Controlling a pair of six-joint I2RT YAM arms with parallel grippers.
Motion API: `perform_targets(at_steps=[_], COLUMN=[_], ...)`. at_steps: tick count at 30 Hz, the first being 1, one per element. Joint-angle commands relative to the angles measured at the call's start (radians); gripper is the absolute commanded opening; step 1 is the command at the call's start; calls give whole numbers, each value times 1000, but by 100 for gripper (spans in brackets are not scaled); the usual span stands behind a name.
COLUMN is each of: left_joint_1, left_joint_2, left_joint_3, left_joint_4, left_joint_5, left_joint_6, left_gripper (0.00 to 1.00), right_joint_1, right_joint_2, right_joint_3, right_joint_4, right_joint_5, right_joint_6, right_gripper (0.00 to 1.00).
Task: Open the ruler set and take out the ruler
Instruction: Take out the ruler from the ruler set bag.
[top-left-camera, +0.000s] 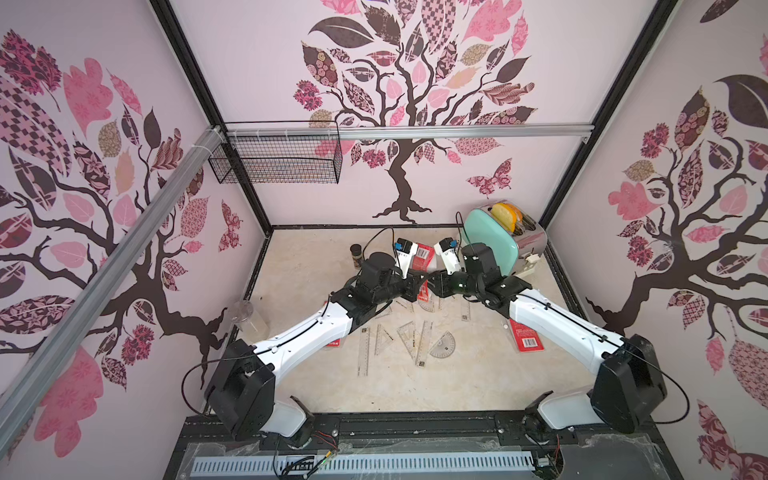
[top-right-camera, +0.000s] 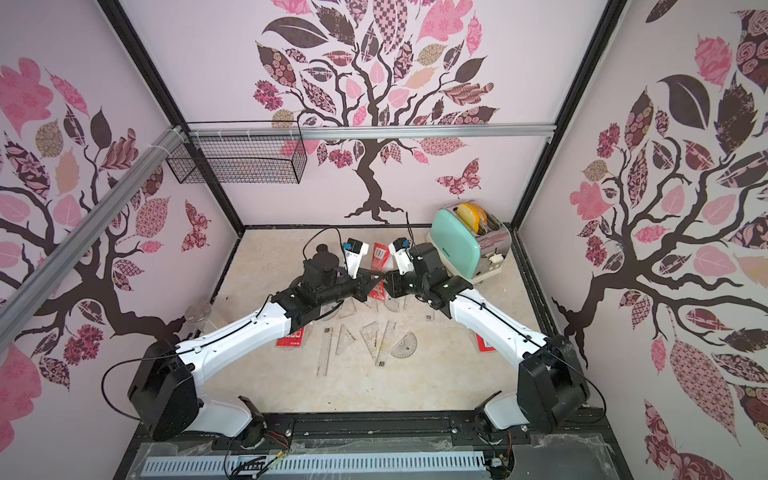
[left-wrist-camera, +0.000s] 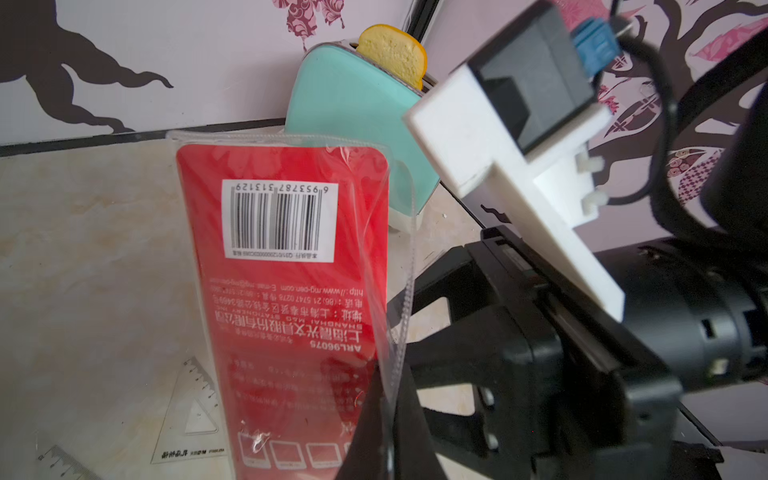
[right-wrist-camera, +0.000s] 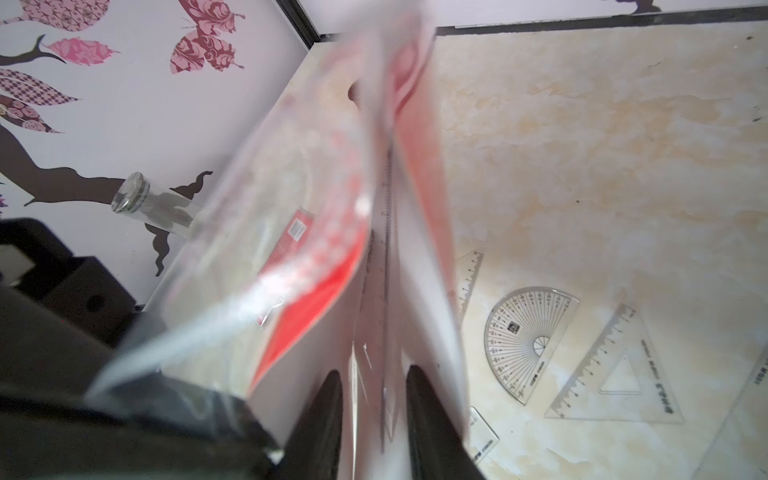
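1. Ruler set (left-wrist-camera: 282, 291): a clear plastic pouch with a red barcoded card inside. It is held upright above the middle of the table, toward the far side, between the two grippers; in a top view (top-left-camera: 424, 253) its red card shows between the wrist cameras.
2. Table (top-left-camera: 415, 386): a beige marbled top inside walls with a tree pattern.
3. Wire basket (top-left-camera: 282, 158): it hangs on the far wall, to the left.
4. Toaster (top-left-camera: 490, 237): mint green, in the far right corner, with yellow toast slices (top-left-camera: 505, 212) in its slots.
5. Left gripper (left-wrist-camera: 388, 399): closed, pinching the pouch's clear side seam.
6. Right gripper (right-wrist-camera: 374, 382): its fingers stand parted, straddling the pouch's end and the edge of a clear ruler (right-wrist-camera: 387, 208) inside it.
7. Glass jar (top-left-camera: 249, 318): it stands at the table's left edge.
8. Two more red packs lie flat, one (top-left-camera: 528, 336) beside the right arm and one (top-left-camera: 332, 343) partly under the left arm.
9. Protractor (top-left-camera: 442, 345), straight ruler (top-left-camera: 363, 351) and set squares lie loose in the middle of the table.
10. Dark bottle (top-left-camera: 356, 254): small, on the far side, left of the pouch.
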Motion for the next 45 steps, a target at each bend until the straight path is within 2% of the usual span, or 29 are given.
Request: perform_targets(at_steps=[1,8,14,19,26,30,35,45], left_joint_1=[-18,-18,-21,-20,-21,-20,-21,-20], left_joint_2=[-28,-64,-93,-98,-106,-116,-131,-147], left_joint_3=[29,-9,-50,-67,-83,-92,-101,-110], left_joint_4=[91,171,245,288,303,293,277,216], left_joint_5=[35,40,38,38,19,-3,-30,-115], left_joint_6=[0,-22,-40,-47,-39,-24,-7,36], left_gripper=[0,0,0,0,0,0,0,0], right_joint_1=[22,30,35,45,47,47,47,46], right_joint_2=[18,30,38,43,34,25,17,-51], right_joint_3=[24,13,14,16,7,-2,0,11], right_joint_4=[-32,-42,-29,-1,14,35,24,-50], right_joint_5=[7,10,-42,-128,-178,-208,-183,-30], right_joint_6=[-11,-4,4,13,18,28,25,5], right_gripper=[34,36,35,26,14,1,0,0])
